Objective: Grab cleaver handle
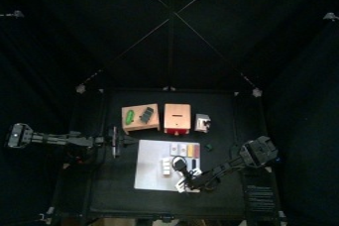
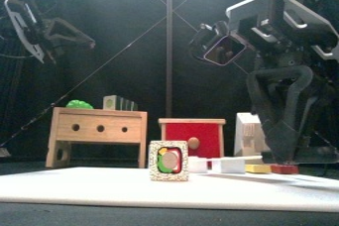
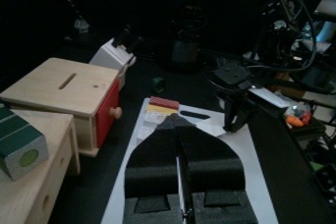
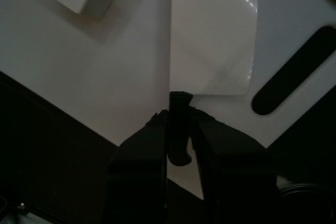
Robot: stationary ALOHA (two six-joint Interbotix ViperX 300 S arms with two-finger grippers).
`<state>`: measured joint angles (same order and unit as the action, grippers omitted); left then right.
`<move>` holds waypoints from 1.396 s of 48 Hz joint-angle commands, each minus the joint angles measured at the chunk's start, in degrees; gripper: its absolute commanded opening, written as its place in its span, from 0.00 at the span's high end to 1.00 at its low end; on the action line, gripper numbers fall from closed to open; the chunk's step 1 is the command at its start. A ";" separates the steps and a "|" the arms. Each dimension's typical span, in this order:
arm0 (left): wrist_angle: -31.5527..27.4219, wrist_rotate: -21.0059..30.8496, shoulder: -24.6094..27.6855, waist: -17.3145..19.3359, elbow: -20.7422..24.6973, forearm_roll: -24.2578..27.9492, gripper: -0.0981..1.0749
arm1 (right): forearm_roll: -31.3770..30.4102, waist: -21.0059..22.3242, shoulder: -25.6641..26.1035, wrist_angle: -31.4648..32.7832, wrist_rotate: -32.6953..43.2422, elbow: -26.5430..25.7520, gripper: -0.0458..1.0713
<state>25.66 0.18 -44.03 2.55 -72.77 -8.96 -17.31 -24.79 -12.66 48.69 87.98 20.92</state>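
Now low over the flat white cutting board (image 1: 150, 166) with the right black gripper (image 3: 234, 120), closed narrow on the thin black cleaver handle (image 4: 180, 105). Handle lying near the board's front right corner, stuck to a shiny white flat blade (image 4: 210, 41). Left black gripper (image 3: 178, 154) up off the table at the left, pressed shut and holding nothing.

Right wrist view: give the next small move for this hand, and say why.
Probably keep the right hand shut on the handle and lift the cleaver. The handle lies lined up in the middle of the hand, the blade rests flat on the board, and a firm grip cannot be confirmed yet.
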 commanded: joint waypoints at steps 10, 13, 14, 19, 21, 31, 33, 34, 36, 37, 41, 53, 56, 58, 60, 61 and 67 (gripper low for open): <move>0.18 0.09 -1.76 0.18 0.70 -0.09 0.93 | -2.02 -0.35 3.34 0.00 0.00 0.00 0.60; 0.18 0.09 -1.76 -0.09 0.53 -0.09 0.93 | -2.20 -0.62 3.16 0.00 0.00 0.09 0.60; 0.26 0.09 -1.76 -0.18 0.44 -0.09 0.93 | -2.29 -0.79 3.16 0.00 -0.09 0.09 0.60; 0.18 0.09 -1.76 -0.35 0.00 -0.09 0.93 | -2.90 -1.49 3.16 0.09 0.00 0.62 0.60; 0.18 0.09 -1.76 -0.35 -0.09 -0.09 0.93 | -3.25 -1.67 3.16 0.18 0.00 0.88 0.60; 0.18 -0.26 -1.76 0.00 -0.70 -0.09 0.93 | -3.96 -1.93 3.78 1.32 -0.18 1.93 0.60; 0.18 -0.18 -1.76 0.18 -0.88 -0.09 0.93 | -3.96 -1.93 4.22 1.76 -0.09 2.29 0.60; 0.18 -0.18 -1.76 0.35 -0.88 -0.09 0.93 | -3.96 -1.93 4.31 1.85 -0.09 2.46 0.60; 0.18 -0.26 -1.76 0.70 -1.05 -0.09 0.93 | -3.96 -1.93 4.66 1.93 -0.09 2.72 0.60; 0.18 -0.26 -1.76 0.79 -1.05 -0.09 0.93 | -3.96 -1.93 4.83 1.93 0.00 2.81 0.60; 0.18 -0.18 -1.76 1.23 -1.32 -0.09 0.93 | -3.96 -2.02 5.19 1.93 0.09 3.16 0.60; 0.18 0.18 -1.76 0.97 -1.76 -0.53 0.93 | -3.60 -2.90 4.57 1.93 0.18 2.81 0.60; 0.18 0.18 -1.76 0.88 -1.49 -1.32 0.93 | -3.87 -3.25 4.57 1.93 0.44 2.81 0.60; 0.18 0.09 -1.76 0.70 -1.32 -1.93 0.93 | -3.96 -3.34 4.57 1.93 0.44 2.72 0.60; 0.18 0.09 -1.76 0.53 -1.14 -2.55 0.93 | -3.96 -3.25 4.57 1.93 0.18 2.64 0.60; 0.18 0.09 -1.76 0.35 -1.05 -2.81 0.93 | -4.04 -3.25 4.57 1.93 0.18 2.55 0.60; 0.18 0.09 -1.76 -0.88 -0.97 -4.31 0.93 | -5.27 -2.99 4.57 1.93 -0.09 2.46 0.60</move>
<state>25.58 0.35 -45.88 2.37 -75.23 -12.66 -21.45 -27.95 -9.93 50.54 87.89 24.43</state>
